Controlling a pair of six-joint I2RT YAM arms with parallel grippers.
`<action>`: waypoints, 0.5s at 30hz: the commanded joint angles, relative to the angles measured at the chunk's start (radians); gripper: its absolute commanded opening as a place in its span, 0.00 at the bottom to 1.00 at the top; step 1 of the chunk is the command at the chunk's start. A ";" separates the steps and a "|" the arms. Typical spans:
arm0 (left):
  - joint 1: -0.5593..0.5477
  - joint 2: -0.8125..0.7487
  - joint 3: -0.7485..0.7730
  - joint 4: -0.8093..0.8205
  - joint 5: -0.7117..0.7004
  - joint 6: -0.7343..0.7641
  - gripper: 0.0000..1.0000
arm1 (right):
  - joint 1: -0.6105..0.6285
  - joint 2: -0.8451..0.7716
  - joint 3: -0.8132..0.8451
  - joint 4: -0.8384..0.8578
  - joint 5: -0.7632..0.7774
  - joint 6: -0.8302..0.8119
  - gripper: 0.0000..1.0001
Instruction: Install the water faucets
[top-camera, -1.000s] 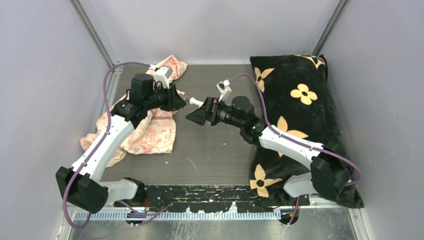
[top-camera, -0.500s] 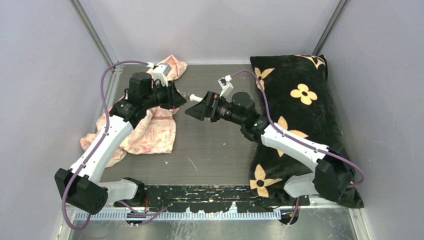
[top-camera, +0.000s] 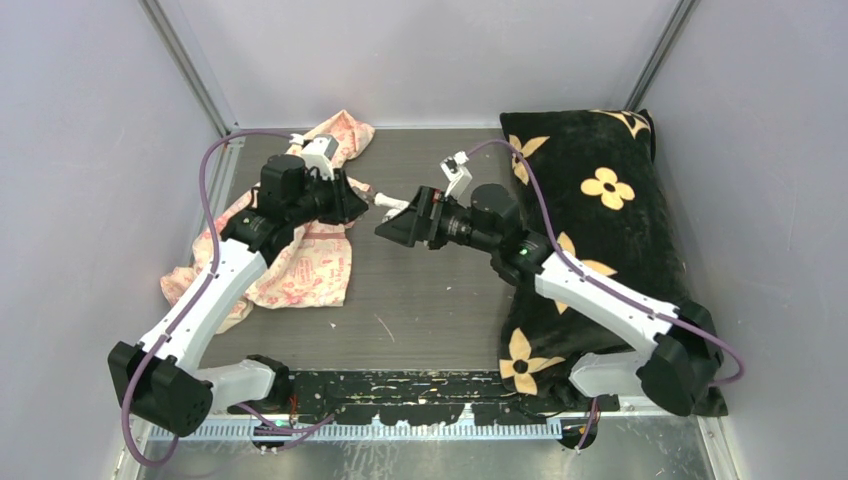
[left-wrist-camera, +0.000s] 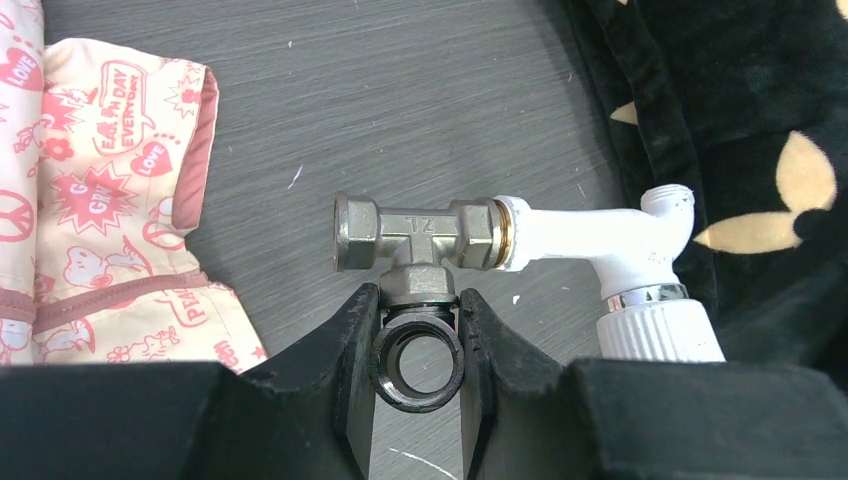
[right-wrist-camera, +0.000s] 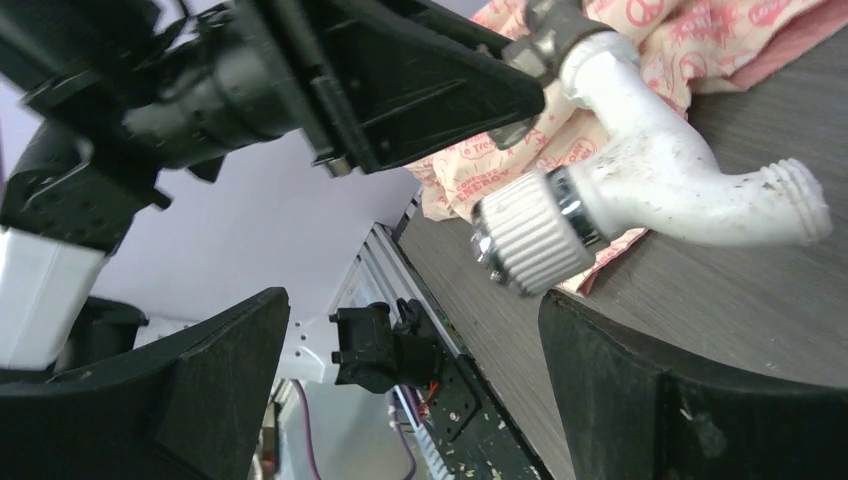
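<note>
The top view shows only the layout. The left gripper (top-camera: 357, 203) and the right gripper (top-camera: 390, 228) meet nose to nose over the far middle of the table (top-camera: 430, 300), between the pink printed cloth (top-camera: 310, 265) on the left and the black flowered pillow (top-camera: 600, 200) on the right. A small white tap (top-camera: 397, 204) sits between them.

The left wrist view adds the grip. The left gripper (left-wrist-camera: 417, 298) is pressed onto the stem of a silvery metal tee fitting (left-wrist-camera: 415, 230), 1 finger on each side. The white tap (left-wrist-camera: 590, 232) meets the tee's right end at a brass-coloured ring.

The right wrist view shows the right gripper (right-wrist-camera: 410, 305) spread wide, its 2 fingers well apart and touching nothing. The tap (right-wrist-camera: 660, 170) is ahead of them, scuffed white with a threaded spout. Its ribbed knob (right-wrist-camera: 530, 235) points towards the camera.
</note>
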 joint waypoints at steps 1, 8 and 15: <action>-0.002 -0.013 0.066 0.051 0.021 0.016 0.00 | -0.015 -0.140 0.023 -0.014 -0.036 -0.150 1.00; -0.002 0.018 0.123 -0.024 0.054 0.017 0.00 | -0.015 -0.227 0.089 -0.138 -0.089 -0.512 1.00; -0.003 0.031 0.157 -0.056 0.079 0.021 0.00 | 0.049 -0.368 -0.095 -0.131 0.075 -1.207 1.00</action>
